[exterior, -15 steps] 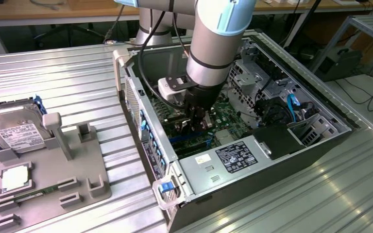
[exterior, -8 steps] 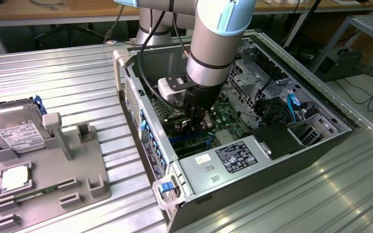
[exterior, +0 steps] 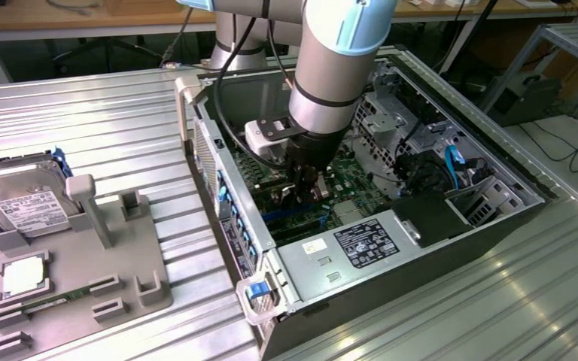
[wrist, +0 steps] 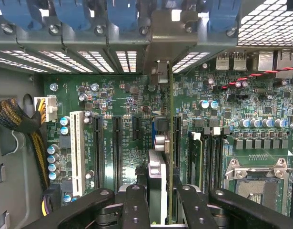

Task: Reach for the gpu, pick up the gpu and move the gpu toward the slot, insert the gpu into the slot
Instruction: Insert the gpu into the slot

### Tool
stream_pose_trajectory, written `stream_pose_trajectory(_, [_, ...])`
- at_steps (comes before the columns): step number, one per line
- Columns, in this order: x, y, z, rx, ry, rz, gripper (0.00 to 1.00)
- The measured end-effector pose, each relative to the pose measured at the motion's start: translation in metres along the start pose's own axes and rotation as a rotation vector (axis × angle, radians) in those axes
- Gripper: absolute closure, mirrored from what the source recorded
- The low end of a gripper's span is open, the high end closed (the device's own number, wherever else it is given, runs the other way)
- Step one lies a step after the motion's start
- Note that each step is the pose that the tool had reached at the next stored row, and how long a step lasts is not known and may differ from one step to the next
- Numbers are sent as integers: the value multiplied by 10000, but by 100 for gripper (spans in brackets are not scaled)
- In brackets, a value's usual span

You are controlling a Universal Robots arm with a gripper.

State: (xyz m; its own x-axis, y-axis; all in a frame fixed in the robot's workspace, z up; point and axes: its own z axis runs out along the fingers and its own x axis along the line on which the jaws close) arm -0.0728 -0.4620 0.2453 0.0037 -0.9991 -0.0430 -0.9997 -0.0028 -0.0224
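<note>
You're on the insert step. The tool [wrist: 158, 200] is down inside the open PC case [exterior: 490, 226], fingers [wrist: 136, 205] clamped on the gpu [wrist: 170, 143], which stands edge-on over the motherboard [wrist: 117, 95], its bracket up by the rear slot covers at 12 o'clock. The slot [wrist: 154, 138] peeks out blue just beside the card. My take: it needs a straight, even push, card edge lined up.

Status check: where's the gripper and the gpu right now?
Gripper down inside the case, shut on gpu. Card edge-on, upright over the motherboard. Slot hidden beneath it, seating unclear. Nothing visibly blocking.
</note>
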Motion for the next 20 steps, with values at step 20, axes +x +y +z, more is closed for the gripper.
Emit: stream_pose_trajectory(20, [14, 1, -12, 3, -6, 83, 72])
